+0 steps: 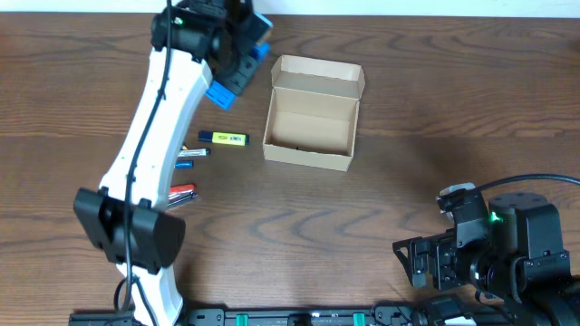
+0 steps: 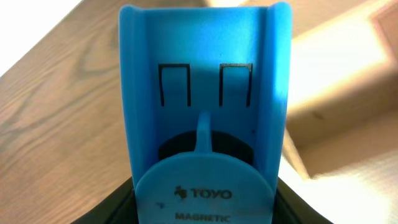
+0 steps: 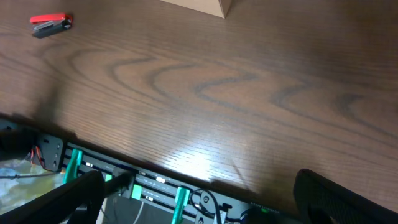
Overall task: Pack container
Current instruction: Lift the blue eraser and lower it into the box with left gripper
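On the brown wooden table, the open tan cardboard container sits mid-table and looks empty, so packing seems barely begun. The left gripper, near its left rim, is clamped on a blue plastic Toyo magnetic holder. The right gripper rests spread and empty. A yellow-and-blue marker, a blue pen and a small red object remain outside.

White left arm with black joints and cable; right arm all black.

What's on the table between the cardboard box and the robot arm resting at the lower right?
Nothing: the overhead view shows only bare wooden table between the container and the right tool.
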